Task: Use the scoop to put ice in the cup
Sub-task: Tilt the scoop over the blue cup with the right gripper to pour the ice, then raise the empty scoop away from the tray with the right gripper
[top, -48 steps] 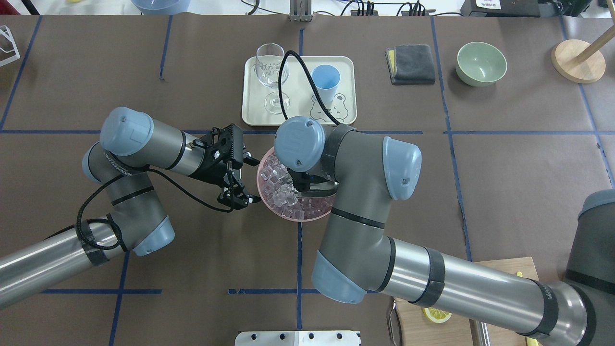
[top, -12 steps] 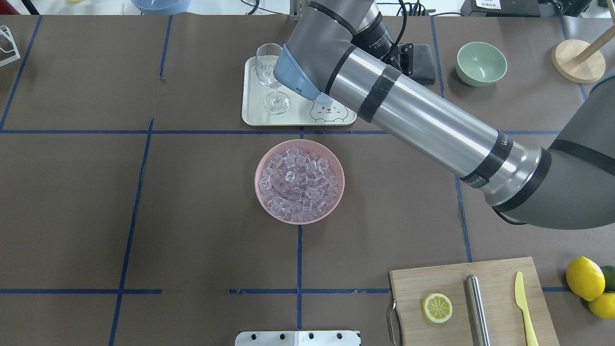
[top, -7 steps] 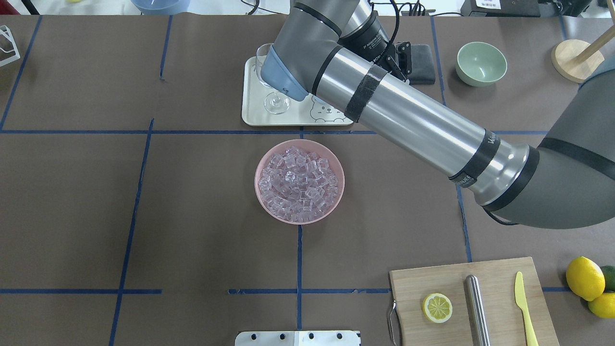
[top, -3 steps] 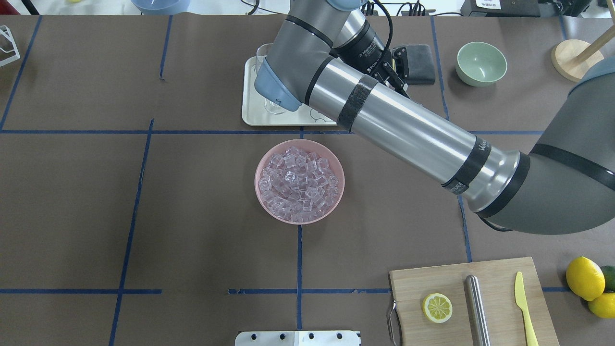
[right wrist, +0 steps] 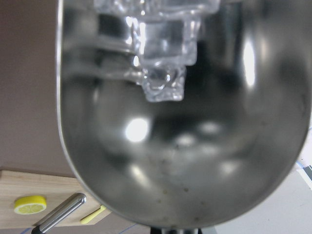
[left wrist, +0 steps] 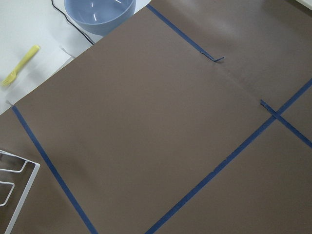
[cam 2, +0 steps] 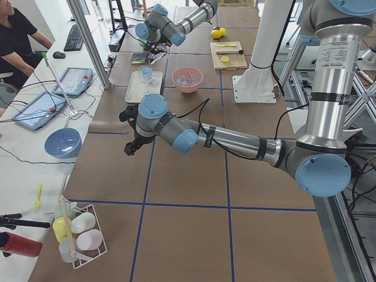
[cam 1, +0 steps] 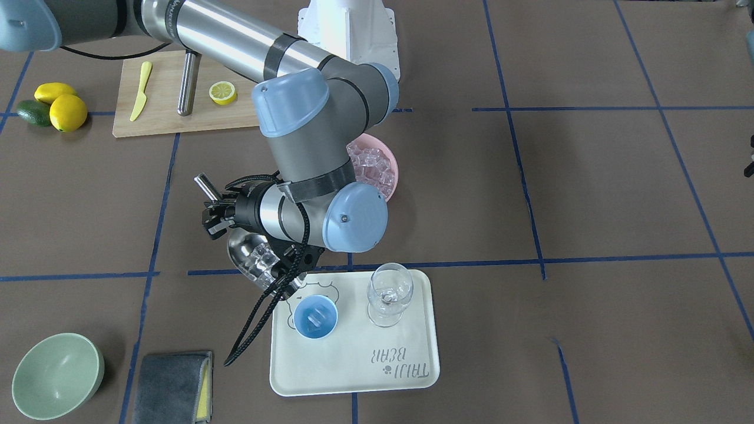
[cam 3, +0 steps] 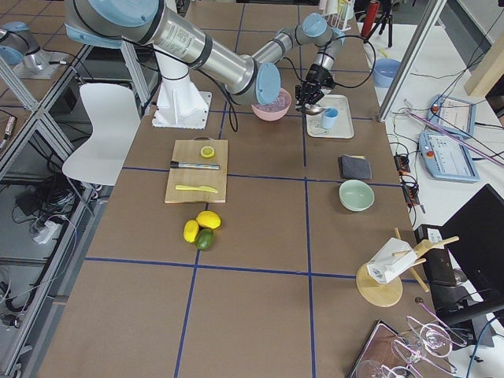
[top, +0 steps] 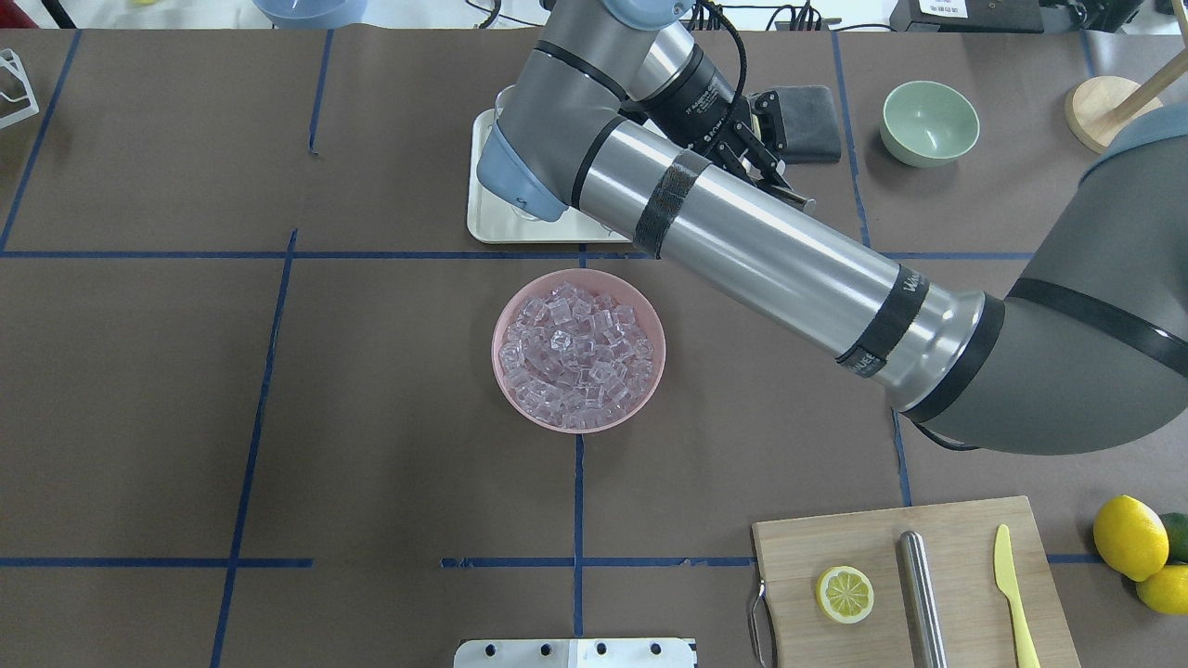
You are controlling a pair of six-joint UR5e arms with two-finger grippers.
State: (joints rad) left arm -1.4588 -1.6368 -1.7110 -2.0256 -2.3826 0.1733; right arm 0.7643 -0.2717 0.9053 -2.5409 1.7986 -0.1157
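My right gripper (cam 1: 214, 215) is shut on the thin handle of the steel scoop (cam 1: 248, 257), which hangs tilted just beside the tray (cam 1: 406, 359), up and left of the light-blue cup (cam 1: 316, 318) in the front-facing view. A few ice cubes (right wrist: 163, 83) lie in the scoop's trough (right wrist: 185, 156). One cube shows inside the cup. More ice (top: 580, 353) fills the pink bowl (top: 497, 357). In the overhead view the right arm hides the cup. My left gripper (cam 2: 130, 134) hangs over bare table far to the left; it is wide open.
A wine glass (cam 1: 389, 294) stands on the tray beside the cup. A green bowl (top: 928, 121) and grey cloth (cam 1: 171, 386) sit to the right. A cutting board (top: 798, 538) with a lemon slice, steel cylinder and knife lies near the robot, lemons (top: 1128, 536) beside it.
The scoop has gone from the pink bowl to the tray. Over the last seconds the right arm swung further left, now covering the wine glass. The left arm has left the overhead view.
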